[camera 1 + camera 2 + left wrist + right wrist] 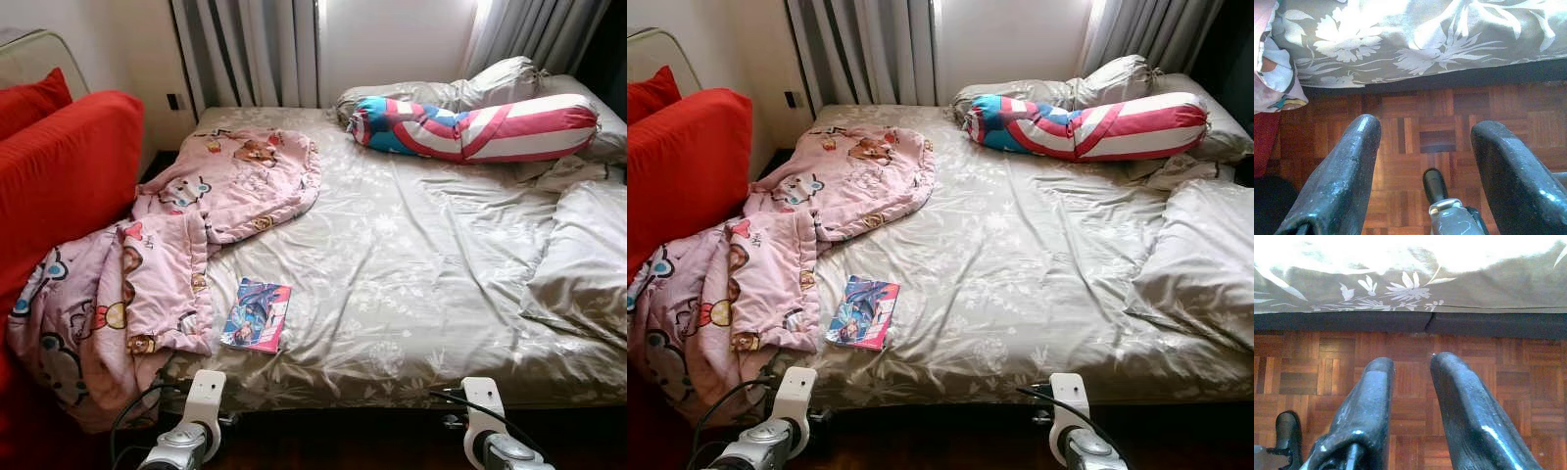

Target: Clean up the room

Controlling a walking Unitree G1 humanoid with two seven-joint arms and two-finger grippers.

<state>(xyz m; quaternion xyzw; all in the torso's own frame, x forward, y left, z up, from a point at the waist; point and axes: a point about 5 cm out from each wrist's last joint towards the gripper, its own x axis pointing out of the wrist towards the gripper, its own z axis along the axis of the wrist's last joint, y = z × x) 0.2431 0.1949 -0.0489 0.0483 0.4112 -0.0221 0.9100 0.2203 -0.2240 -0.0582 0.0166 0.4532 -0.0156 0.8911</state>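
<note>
A pink cartoon blanket (167, 245) lies crumpled over the bed's left side and spills onto the red sofa (59, 176). A colourful comic book (257, 315) rests flat on the grey floral sheet (411, 264) near the bed's front edge, just right of the blanket. A red, white and blue bolster (470, 127) lies across the head of the bed. Both arms hang low in front of the bed. My left gripper (1422, 129) is open wide over the parquet floor, holding nothing. My right gripper (1413, 362) has a narrower gap and is also empty.
Grey pillows (583, 255) are piled along the bed's right side and at its head (490, 83). Curtains (255, 49) hang behind the bed. A wooden parquet floor (1327, 362) runs under the dark bed base (1425, 323). A black cable (132, 411) loops by the left arm.
</note>
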